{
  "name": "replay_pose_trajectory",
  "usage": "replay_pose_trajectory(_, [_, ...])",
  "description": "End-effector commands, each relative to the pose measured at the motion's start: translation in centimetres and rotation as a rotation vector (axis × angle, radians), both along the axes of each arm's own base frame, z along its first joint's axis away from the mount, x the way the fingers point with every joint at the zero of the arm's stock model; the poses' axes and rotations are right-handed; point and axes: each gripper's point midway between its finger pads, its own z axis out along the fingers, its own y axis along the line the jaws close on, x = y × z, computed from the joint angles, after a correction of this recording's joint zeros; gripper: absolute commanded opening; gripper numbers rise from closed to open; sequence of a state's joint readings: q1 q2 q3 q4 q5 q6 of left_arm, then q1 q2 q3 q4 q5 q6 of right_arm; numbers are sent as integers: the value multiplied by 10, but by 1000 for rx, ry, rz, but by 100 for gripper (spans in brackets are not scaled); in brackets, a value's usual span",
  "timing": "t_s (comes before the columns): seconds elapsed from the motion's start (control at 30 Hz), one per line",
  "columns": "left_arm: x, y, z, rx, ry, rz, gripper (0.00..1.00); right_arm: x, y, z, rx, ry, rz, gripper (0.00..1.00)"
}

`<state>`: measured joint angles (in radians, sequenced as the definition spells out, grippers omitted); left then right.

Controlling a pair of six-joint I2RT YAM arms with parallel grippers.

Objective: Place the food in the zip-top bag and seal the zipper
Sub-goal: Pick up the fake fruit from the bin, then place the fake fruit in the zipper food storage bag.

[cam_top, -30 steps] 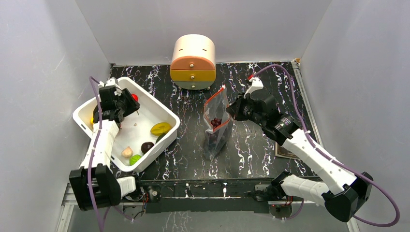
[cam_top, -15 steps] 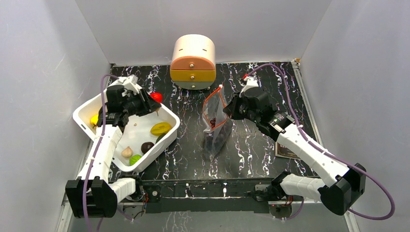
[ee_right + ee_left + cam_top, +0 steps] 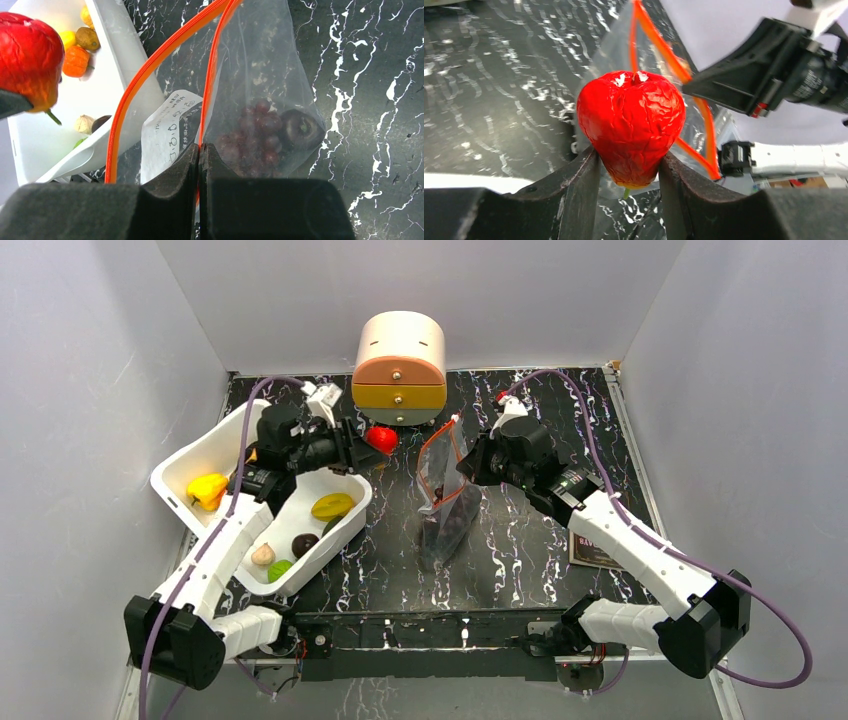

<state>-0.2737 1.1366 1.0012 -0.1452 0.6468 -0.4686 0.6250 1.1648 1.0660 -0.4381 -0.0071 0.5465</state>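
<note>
My left gripper (image 3: 362, 443) (image 3: 629, 162) is shut on a wrinkled red toy fruit (image 3: 380, 439) (image 3: 630, 132) (image 3: 27, 60), held in the air just left of the bag's mouth. The clear zip-top bag (image 3: 445, 500) (image 3: 260, 80) stands upright and open at mid-table, with dark grapes (image 3: 255, 132) and a dark round piece (image 3: 300, 129) inside. My right gripper (image 3: 478, 462) (image 3: 199, 150) is shut on the right side of its red-orange zipper rim (image 3: 437, 436) (image 3: 212, 65) (image 3: 659, 42), holding the mouth open. More food lies in the white tub (image 3: 190, 455): a yellow piece (image 3: 206, 488), a yellow-green one (image 3: 331, 505), others.
A small cream, orange and yellow drawer chest (image 3: 399, 367) stands at the back centre, just behind the fruit and bag. The white tub's rim (image 3: 107, 35) lies close to the left of the bag. A dark card (image 3: 590, 548) lies under the right arm.
My left arm has lifted the red fruit out of the tub and carried it right, close to the bag. The right gripper has stayed shut on the bag's rim and barely moved.
</note>
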Motion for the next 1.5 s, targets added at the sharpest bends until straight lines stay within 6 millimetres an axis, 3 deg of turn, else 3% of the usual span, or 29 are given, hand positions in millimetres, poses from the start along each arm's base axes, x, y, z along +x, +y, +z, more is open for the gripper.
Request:
replay_pose_trajectory(0.0, [-16, -37, 27, -83, -68, -158, 25, 6, 5, 38, 74, -104, 12, 0])
replay_pose_trajectory(0.37, [-28, -98, 26, -190, -21, -298, 25, 5, 8, 35, 81, -101, 30, 0])
replay_pose_trajectory(0.57, [-18, -107, 33, -237, -9, -226, 25, 8, 9, 31, 79, -99, 26, 0])
replay_pose_trajectory(0.83, [-22, -120, 40, -300, -28, -244, 25, 11, 12, 30, 72, -88, 30, 0])
replay_pose_trajectory(1.2, [0, -107, -25, -77, 90, -80, 26, 15, 6, 47, 81, -118, -12, 0])
replay_pose_trajectory(1.33, [2, -107, -34, -30, 112, -72, 28, 15, 3, 48, 85, -115, -32, 0])
replay_pose_trajectory(1.47, [-1, -110, -35, -20, 137, -91, 41, 13, 7, 47, 111, -104, -25, 0])
